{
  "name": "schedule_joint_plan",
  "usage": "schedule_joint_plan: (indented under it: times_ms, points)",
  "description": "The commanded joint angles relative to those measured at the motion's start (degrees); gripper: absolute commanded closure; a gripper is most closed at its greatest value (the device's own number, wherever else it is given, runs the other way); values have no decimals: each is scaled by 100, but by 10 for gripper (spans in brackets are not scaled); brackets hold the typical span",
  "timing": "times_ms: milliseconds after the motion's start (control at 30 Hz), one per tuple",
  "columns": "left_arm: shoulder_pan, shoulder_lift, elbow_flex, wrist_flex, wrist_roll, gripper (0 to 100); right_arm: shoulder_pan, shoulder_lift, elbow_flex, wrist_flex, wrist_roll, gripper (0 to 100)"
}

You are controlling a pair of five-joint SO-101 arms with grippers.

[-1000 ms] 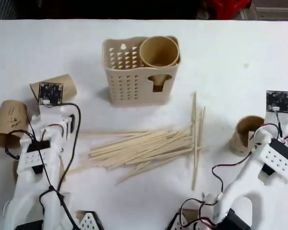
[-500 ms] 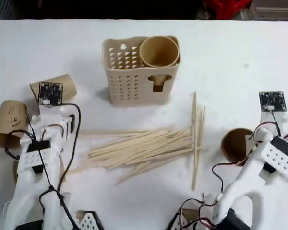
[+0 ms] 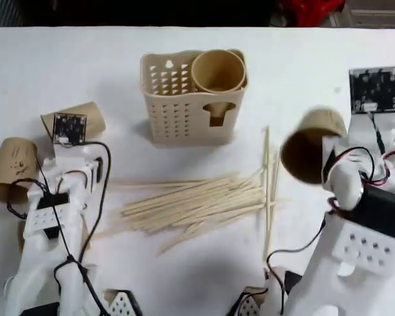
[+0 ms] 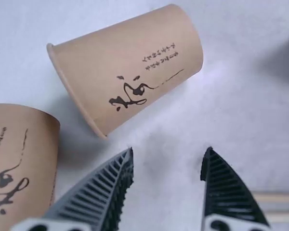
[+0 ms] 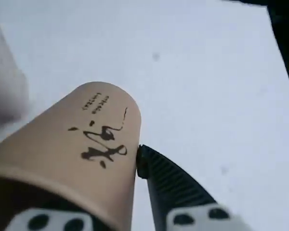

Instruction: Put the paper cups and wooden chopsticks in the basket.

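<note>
Gripping a paper cup [image 3: 309, 153] aloft beside the chopsticks [image 3: 197, 204], the right pincer [image 3: 329, 158] should carry it over the free side of the basket [image 3: 178, 122], clear of the cup already inside [image 3: 217, 71], before letting go; the left pincer [image 4: 168, 154] hangs open.

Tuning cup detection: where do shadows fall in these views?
Left wrist view: soft shadow on the white table beside the tipped tan paper cup, toward the left gripper. High view: even light, faint shadow beside the beige perforated basket.

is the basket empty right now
No, a paper cup sits inside the basket.
</note>
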Motion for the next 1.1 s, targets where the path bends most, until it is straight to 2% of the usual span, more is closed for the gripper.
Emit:
schedule_joint_plan:
  times_ms: [0,167,267,467,600,767,1067]
  points:
    - [127,-163,-35,-141,-79,748,-681,224,-1468,145,-721,982]
    - [127,-163,-35,-141,-79,748,-2009,1253,-2980,180,-1187,982]
    - [127,-163,-35,-141,-79,748,-2431,2229,-3754,171,-1371,982]
    - [127,-163,-35,-141,-79,748,-2554,4242,-5222,259,-1477,982]
    - [127,-163,-35,-141,-79,748,-2633,5121,-5881,778,-1477,982]
    - [127,-163,-35,-141,-79,748,-2932,5622,-6418,1543,-1486,982]
    - [127,-163,-35,-141,-79,748,-2949,6193,-6505,1402,-1468,977]
